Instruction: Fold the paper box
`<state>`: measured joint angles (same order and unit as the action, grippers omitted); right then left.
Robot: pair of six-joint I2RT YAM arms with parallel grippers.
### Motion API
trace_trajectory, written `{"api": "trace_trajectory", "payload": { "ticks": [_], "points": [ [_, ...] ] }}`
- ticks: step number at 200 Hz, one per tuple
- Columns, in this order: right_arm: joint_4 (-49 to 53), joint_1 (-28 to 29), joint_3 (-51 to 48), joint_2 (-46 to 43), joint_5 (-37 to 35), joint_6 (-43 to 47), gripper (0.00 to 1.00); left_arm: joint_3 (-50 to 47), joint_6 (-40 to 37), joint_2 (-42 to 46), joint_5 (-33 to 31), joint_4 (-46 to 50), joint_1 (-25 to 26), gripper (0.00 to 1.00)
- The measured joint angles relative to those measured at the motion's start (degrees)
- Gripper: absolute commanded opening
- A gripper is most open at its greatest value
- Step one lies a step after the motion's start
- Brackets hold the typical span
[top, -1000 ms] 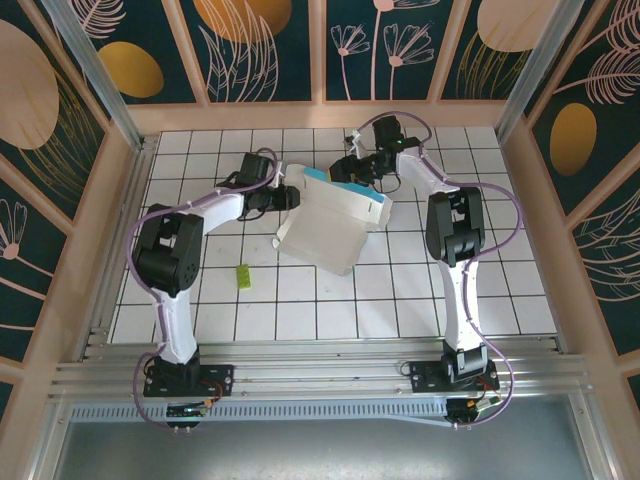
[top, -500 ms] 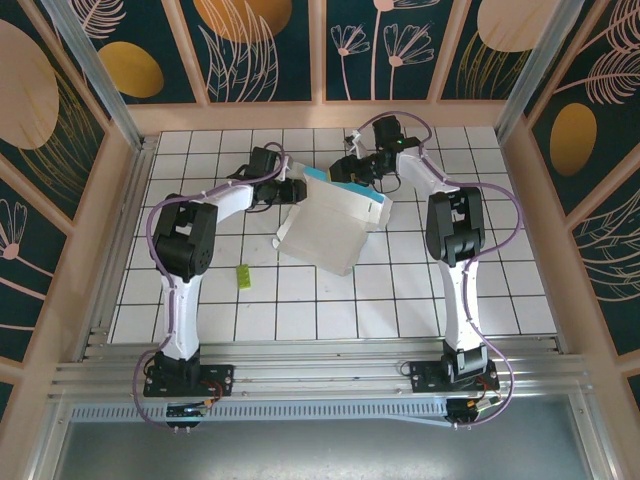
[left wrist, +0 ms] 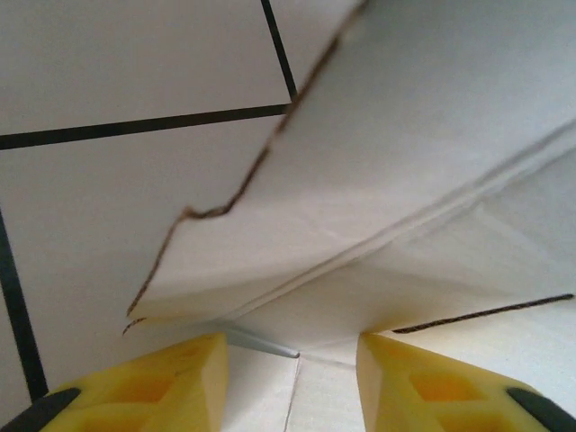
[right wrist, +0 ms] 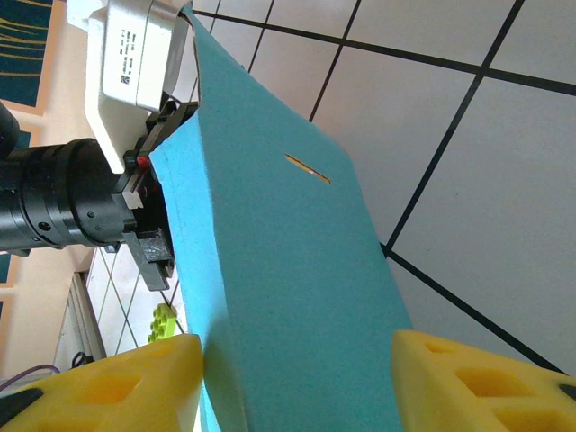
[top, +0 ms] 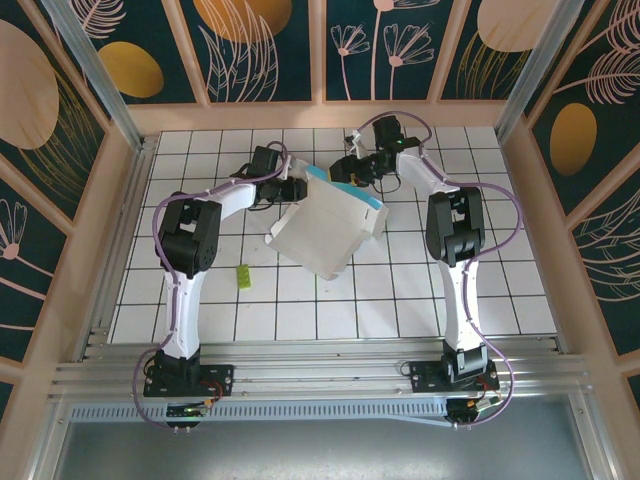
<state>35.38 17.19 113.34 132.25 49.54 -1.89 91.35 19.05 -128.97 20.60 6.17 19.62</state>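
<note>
the paper box (top: 325,230) lies mid table (top: 480,290), only part-folded, its far cyan edge raised. the left gripper (left wrist: 290,360) stands apart at a white flap. the right gripper (right wrist: 297,360) straddles the cyan panel; whether it is clamped i cannot tell.

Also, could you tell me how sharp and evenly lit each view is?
Top external: sharp and evenly lit across the paper box. Left wrist: the card is close and soft, left claw blurred. Right wrist: teal face crisp, right claw out of focus.
</note>
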Motion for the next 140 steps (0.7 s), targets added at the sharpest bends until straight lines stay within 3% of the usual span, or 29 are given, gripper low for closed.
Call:
{"api": "trace_trajectory", "payload": {
  "ticks": [15, 37, 80, 140],
  "points": [
    [0.0, 0.04, 0.0, 0.0, 0.0, 0.0, 0.57, -0.02, -0.22, 0.0, 0.35, 0.02, -0.02, 0.4],
    [0.0, 0.04, 0.0, 0.0, -0.02, 0.0, 0.57, -2.16, -1.18, 0.94, -0.48, -1.79, 0.0, 0.48],
    [0.52, 0.22, 0.02, -0.31, -0.44, 0.02, 0.57, -9.38, -3.26, 6.56, -6.47, -2.51, 0.0, 0.48],
    [0.63, 0.42, 0.02, -0.35, -0.66, 0.0, 0.57, -3.72, -4.24, 2.78, -5.79, -0.26, 0.0, 0.47]
  ]
}}
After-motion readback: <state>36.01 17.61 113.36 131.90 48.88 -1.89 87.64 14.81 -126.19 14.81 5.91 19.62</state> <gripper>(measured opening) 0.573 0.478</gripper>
